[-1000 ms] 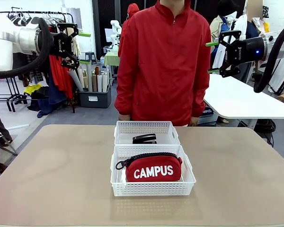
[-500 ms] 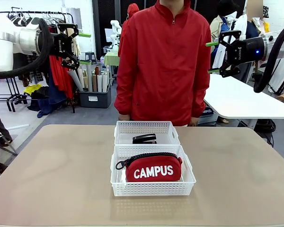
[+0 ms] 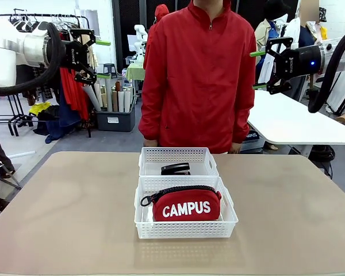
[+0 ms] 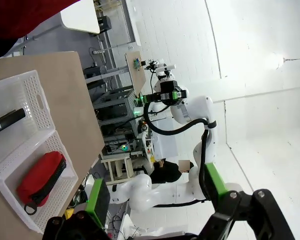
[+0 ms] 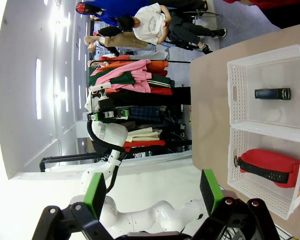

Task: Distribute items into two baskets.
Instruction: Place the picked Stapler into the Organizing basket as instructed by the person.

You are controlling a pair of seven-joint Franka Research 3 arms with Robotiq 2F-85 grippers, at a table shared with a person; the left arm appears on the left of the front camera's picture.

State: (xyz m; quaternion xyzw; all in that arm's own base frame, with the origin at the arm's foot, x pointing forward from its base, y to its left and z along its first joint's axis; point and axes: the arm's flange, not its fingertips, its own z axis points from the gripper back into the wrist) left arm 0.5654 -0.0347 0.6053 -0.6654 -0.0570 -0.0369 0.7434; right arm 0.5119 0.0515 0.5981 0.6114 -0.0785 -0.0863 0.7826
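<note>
Nothing has moved: pouch and stapler lie crosswise in their baskets, both grippers spread wide.

I'm in a robot lab w/ clothing props: garment rack, white walls, more work tables.

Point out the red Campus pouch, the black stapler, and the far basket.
red pouch (image 3: 186, 208), front view, on its lettered face.
black stapler (image 3: 175, 168), front view, on its top.
far basket (image 3: 175, 153), front view, on its back wall.

Pouch in near basket, stapler in far basket.
</note>
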